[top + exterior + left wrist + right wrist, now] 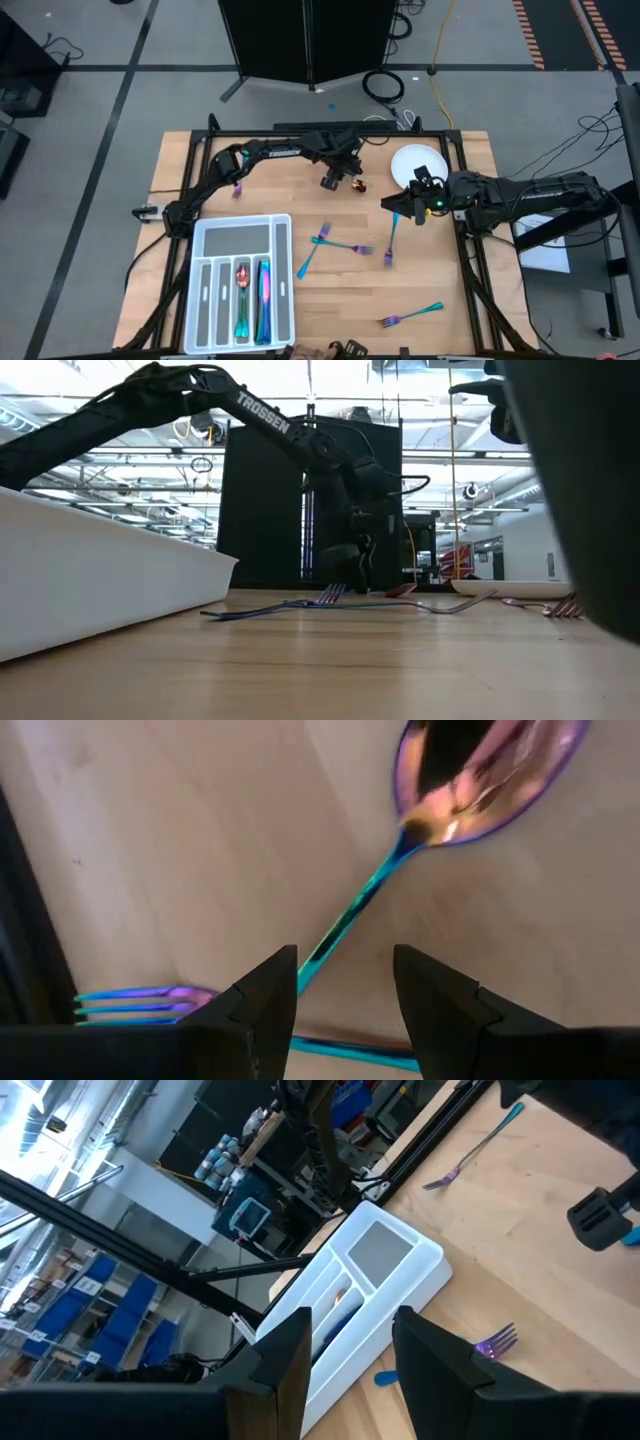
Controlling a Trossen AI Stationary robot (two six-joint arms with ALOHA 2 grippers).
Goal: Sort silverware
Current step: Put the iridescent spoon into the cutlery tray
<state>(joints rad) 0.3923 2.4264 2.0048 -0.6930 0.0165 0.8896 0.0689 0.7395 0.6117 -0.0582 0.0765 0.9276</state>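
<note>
A rainbow spoon (pixel 470 780) lies on the wooden table, its teal handle (pixel 350 915) running toward my left gripper (pixel 345 990). That gripper is open, points steeply down over the table's far middle (pixel 335 180) and stands just above the handle's end, with a finger on either side. I cannot tell if it touches the spoon. A fork's tines (pixel 140 1000) lie beside it. My right gripper (pixel 350 1350) is open with nothing between its fingers, raised near the white plate (pixel 408 160). More forks (pixel 325 242) (pixel 410 315) lie scattered on the table.
The white compartmented tray (pixel 243 295) stands at the near left and holds a spoon and other pieces in its long slots. Another fork (pixel 392 240) lies below the right gripper. Black frame rails run along the table's left, far and right edges.
</note>
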